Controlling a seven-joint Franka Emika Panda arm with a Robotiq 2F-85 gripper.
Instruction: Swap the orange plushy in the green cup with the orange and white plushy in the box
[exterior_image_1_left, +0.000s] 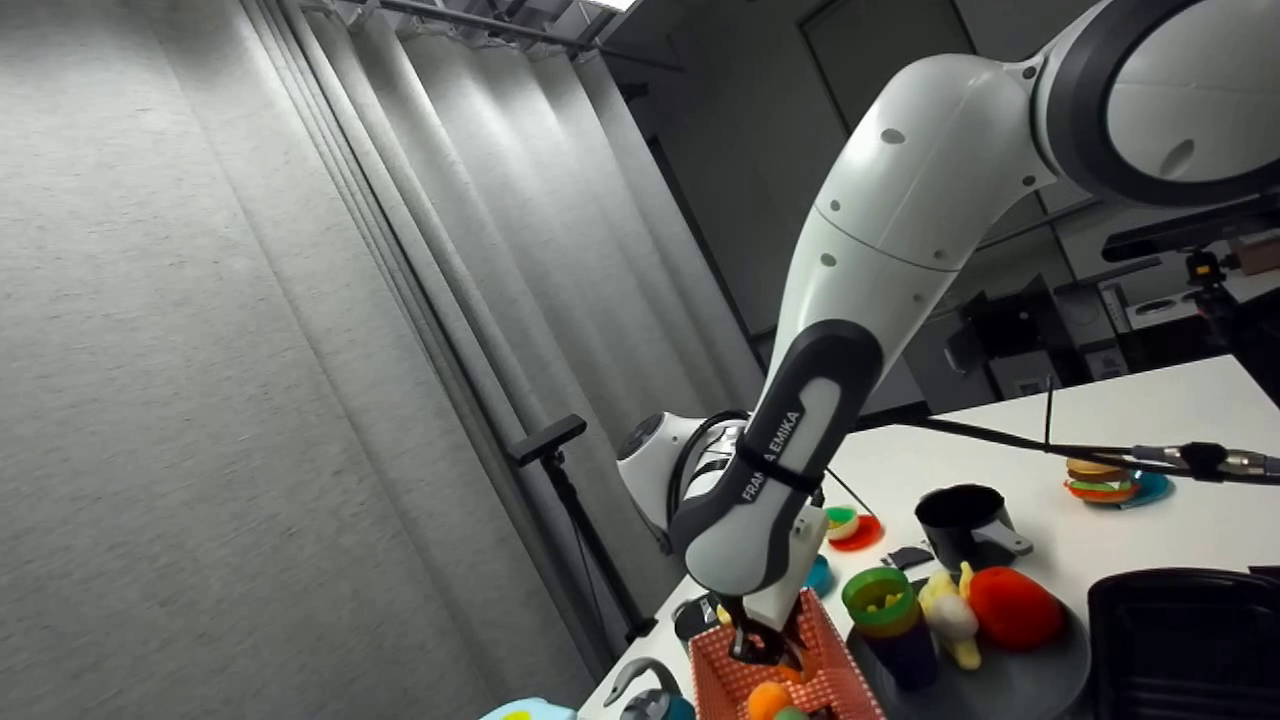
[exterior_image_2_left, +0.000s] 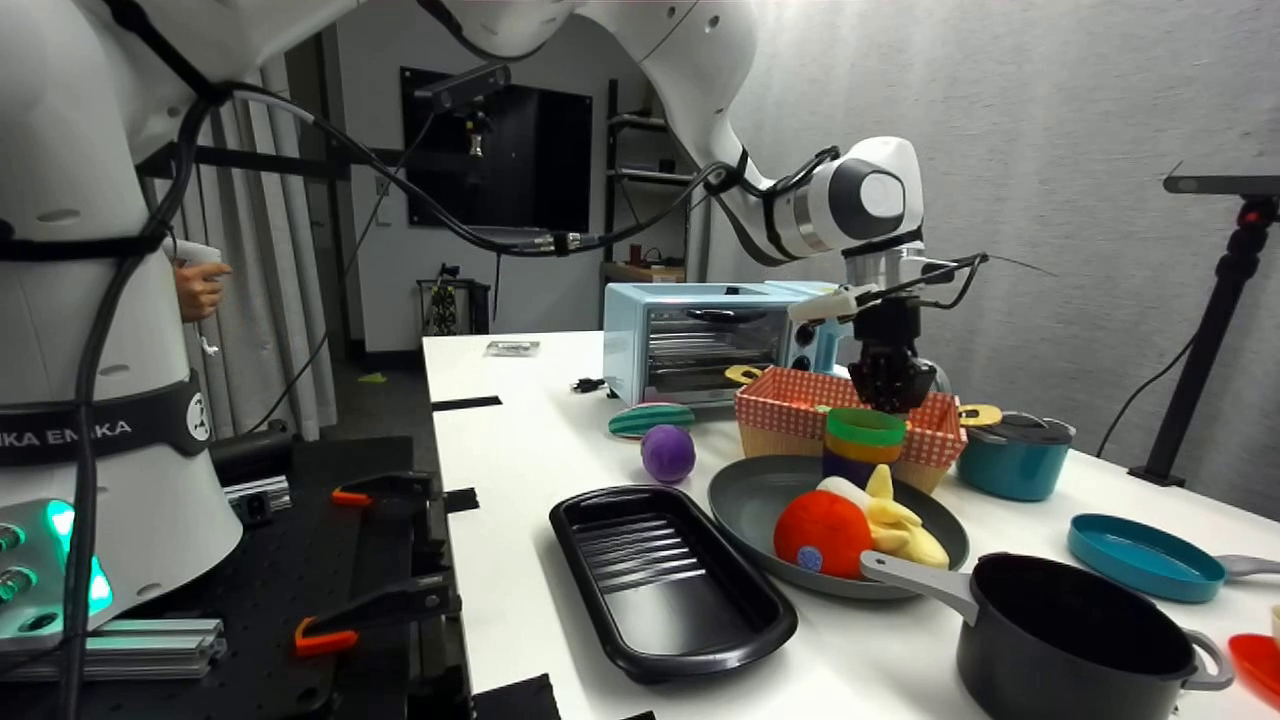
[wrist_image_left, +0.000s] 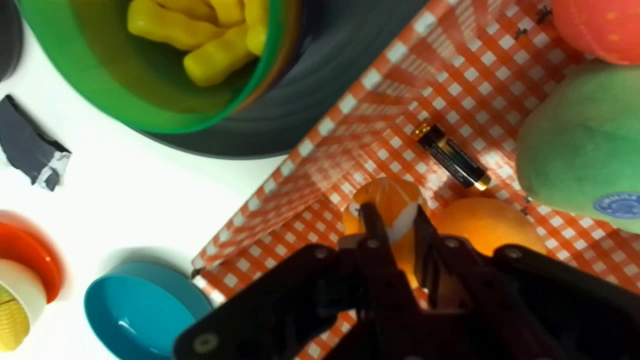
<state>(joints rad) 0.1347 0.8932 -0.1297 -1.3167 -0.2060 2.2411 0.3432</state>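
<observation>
With twelve at the top of the wrist view, the fingers (wrist_image_left: 371, 222) stand narrow, apparently pinching the orange and white plushy (wrist_image_left: 389, 197) inside the gingham-lined box (wrist_image_left: 306, 147); it should be light, soft, not slippery and hard to damage, so a mild squeeze across the body by its white band looks enough. Just beside it at three o'clock sits what is likely the orange plushy (wrist_image_left: 489, 225), a rounded lump that could crowd the fingers, with a cylindrical battery (wrist_image_left: 452, 157) at one. Farther off, at ten, the green cup (wrist_image_left: 75, 67) shows only yellow pieces (wrist_image_left: 220, 60) inside.
</observation>
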